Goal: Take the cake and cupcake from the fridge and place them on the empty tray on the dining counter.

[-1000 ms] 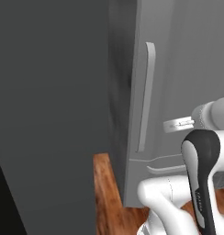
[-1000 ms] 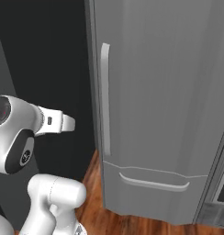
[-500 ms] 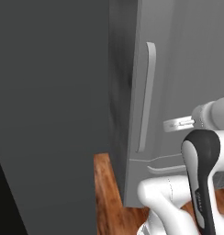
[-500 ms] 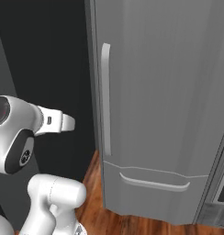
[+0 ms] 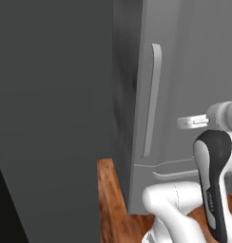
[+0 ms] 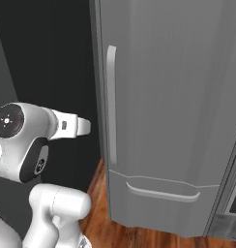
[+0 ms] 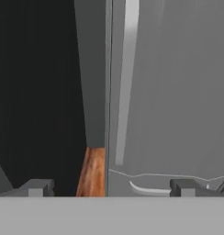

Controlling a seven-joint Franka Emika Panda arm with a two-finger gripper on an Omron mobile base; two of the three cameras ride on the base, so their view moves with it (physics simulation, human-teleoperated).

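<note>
Hand view: my gripper (image 7: 109, 187) points straight at the fridge (image 7: 178, 92), well apart from it.
Fingers: my two tips (image 7: 38, 187) stand wide apart, with nothing between them.
Fridge: upright, door shut, ahead of me; its front faces me.
Door handle (image 6: 111, 104): long axis vertical, running along the door's left edge.
Drawer pull (image 6: 161, 192): long axis horizontal, along the fridge's lower front.
Floor (image 5: 111, 199): wood, at the fridge's foot.
</note>
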